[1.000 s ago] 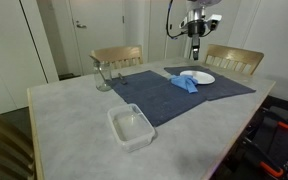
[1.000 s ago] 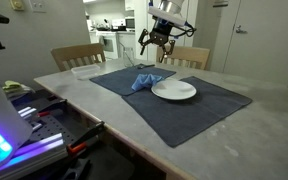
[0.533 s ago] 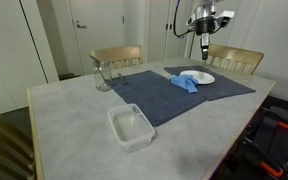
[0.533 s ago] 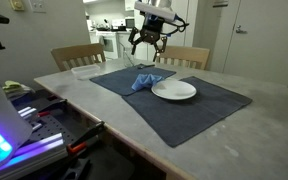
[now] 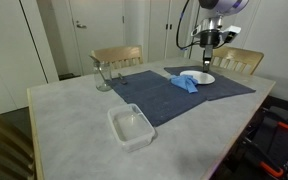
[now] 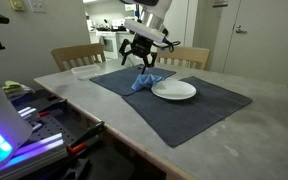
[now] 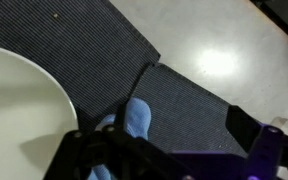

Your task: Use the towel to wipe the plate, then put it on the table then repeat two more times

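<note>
Towel [image 6: 144, 80], soft and light, is lying crumpled below the gripper [image 6: 142, 60], which is hanging wide open and empty; its raised fold is probably offering the easiest pinch.

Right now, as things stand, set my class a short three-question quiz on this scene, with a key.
1. True or false: the claw grips the towel.
2. The plate rests on: A) the towel B) the mat C) a chair.
3. Fill in: the claw's jaws are ____.
Key: 1 false, it hovers above the towel. 2 B. 3 open.
</note>
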Tool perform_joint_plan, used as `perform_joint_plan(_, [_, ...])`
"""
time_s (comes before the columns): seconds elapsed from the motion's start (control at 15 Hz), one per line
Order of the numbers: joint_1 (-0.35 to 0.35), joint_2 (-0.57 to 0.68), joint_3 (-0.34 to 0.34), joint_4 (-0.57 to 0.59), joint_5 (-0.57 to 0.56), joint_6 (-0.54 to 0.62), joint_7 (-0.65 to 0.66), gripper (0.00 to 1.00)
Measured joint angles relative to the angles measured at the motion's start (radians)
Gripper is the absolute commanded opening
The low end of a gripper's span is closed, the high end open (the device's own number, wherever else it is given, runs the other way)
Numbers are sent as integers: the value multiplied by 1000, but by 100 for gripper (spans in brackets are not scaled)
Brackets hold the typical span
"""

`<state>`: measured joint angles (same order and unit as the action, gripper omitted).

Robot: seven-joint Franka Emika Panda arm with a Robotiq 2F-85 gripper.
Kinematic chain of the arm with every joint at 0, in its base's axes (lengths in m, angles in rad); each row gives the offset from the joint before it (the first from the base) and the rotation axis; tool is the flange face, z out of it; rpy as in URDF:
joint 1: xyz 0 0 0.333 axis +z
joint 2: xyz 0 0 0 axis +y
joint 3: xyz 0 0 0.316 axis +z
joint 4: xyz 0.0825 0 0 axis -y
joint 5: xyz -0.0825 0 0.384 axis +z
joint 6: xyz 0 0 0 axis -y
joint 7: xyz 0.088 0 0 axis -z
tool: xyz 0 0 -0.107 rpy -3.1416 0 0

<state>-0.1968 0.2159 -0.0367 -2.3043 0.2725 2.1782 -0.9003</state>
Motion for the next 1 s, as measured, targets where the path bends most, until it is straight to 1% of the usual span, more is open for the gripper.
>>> perform_joint_plan(0.2, [2,0,3,-50,21,126,-11,100])
perform_joint_plan(0.4, [3,0,5,-90,41,226,15,100])
perform_joint_plan(0.6, [3,0,10,-131,99,324,27,100])
perform_joint_plan(1.0, [3,0,28,-169,237,396,26,100])
